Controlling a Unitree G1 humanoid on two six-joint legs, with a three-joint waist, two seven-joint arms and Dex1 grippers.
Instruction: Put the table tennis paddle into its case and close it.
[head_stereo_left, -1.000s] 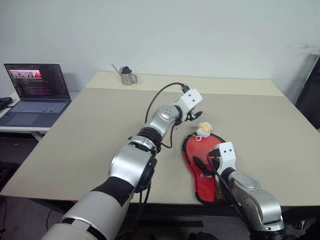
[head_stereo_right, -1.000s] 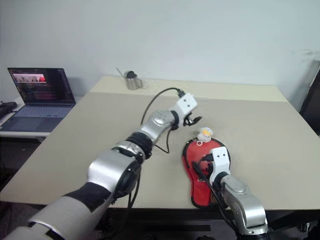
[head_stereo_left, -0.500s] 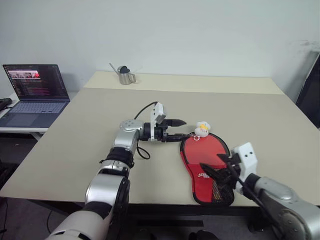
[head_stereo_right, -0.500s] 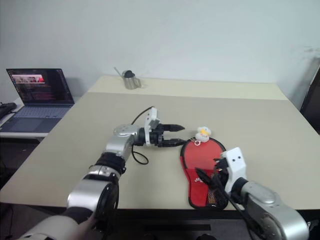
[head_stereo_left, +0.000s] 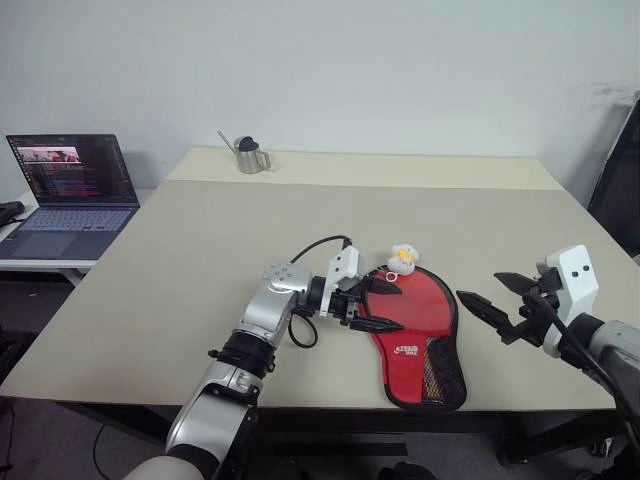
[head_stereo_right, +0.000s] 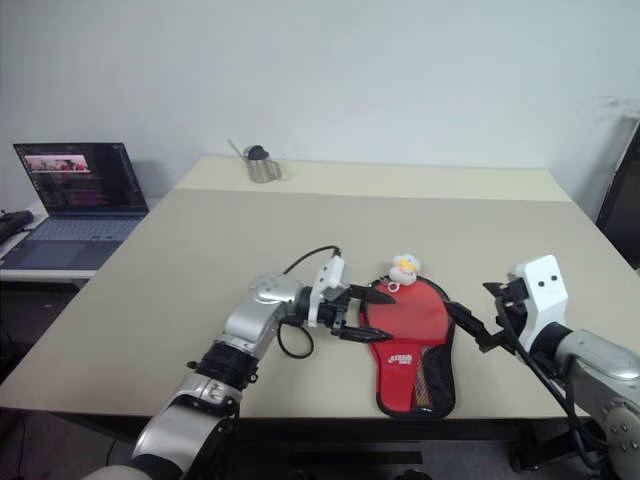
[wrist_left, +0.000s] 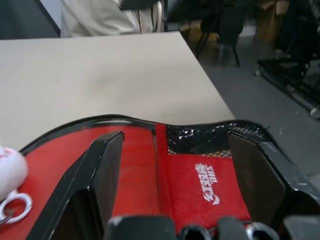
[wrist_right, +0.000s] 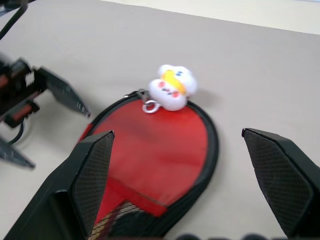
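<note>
We see the soft red paddle-shaped case with black trim (head_stereo_left: 415, 335) lying flat on the beige table (head_stereo_left: 180, 260), near the front edge. Its long axis runs from the round head, at the far end where a small white and yellow plush charm (head_stereo_left: 404, 257) hangs on a ring, to the narrow end with the black mesh pocket (head_stereo_left: 444, 378), which points toward us. We cannot see the table tennis paddle itself; we judge that it is perhaps already inside the case, but the pictures do not settle this, and we also cannot tell whether the zip is closed.

Our left gripper (head_stereo_left: 385, 305) points sideways to the right, with its two black fingers spread wide and holding nothing. It is just at the left edge of the round head, so the case lies directly in front of it; in the left wrist view the red fabric with the white logo (wrist_left: 206, 182) sits between the two fingers.

Our right gripper (head_stereo_left: 495, 295) is also wide open and empty. It hovers above the table to the right of the case, apart from it, and it points toward the left.

So the left gripper is clearly the nearer one, and the case lies across its pointing direction.
</note>
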